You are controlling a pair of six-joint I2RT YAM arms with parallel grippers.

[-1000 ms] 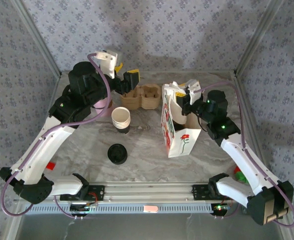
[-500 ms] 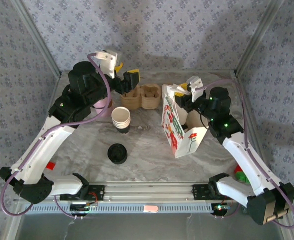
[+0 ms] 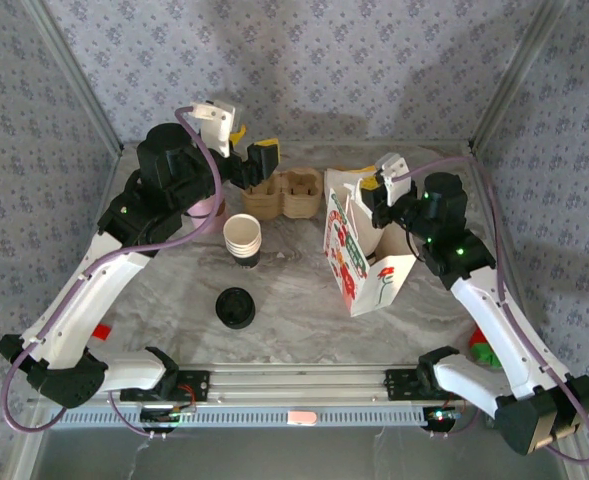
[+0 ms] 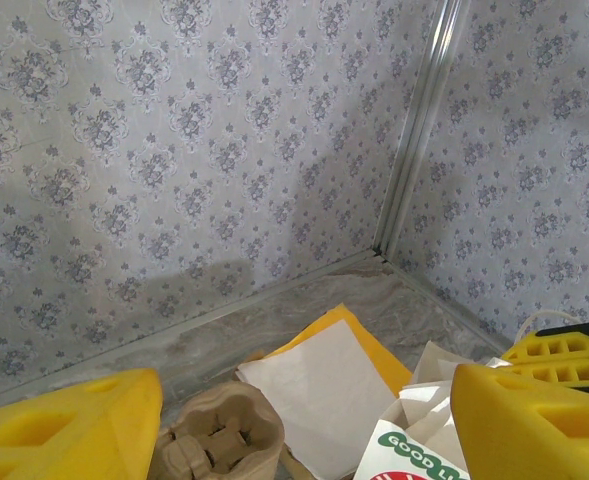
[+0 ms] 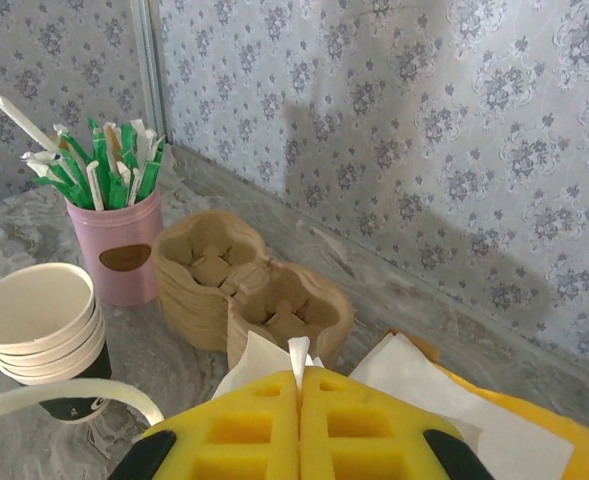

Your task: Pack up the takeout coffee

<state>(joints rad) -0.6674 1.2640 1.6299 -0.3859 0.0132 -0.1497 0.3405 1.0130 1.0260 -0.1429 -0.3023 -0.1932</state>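
The takeout coffee [image 3: 235, 307] shows as a black disc on the marble table, in front of the left-centre, with neither gripper near it. A white paper bag [image 3: 364, 255] with a red flower print stands open and leaning at the centre right. My right gripper [image 3: 376, 190] is shut on the bag's upper rim; in the right wrist view a thin white paper edge [image 5: 299, 352] sticks up between the closed yellow fingers [image 5: 244, 430]. My left gripper [image 3: 252, 145] hangs open above the back of the table, its yellow fingers [image 4: 69, 425] wide apart with nothing between them.
A stack of lidless paper cups [image 3: 242, 236] stands behind the coffee. Brown pulp cup carriers [image 3: 286, 192] sit at the back, a pink holder of stirrers [image 5: 114, 250] to their left. White napkins on yellow paper [image 4: 324, 390] lie behind the bag. Patterned walls enclose three sides.
The bag has tipped, its bottom swinging right and its mouth spreading. My right gripper has shifted a little right with the rim. The left arm has not moved.
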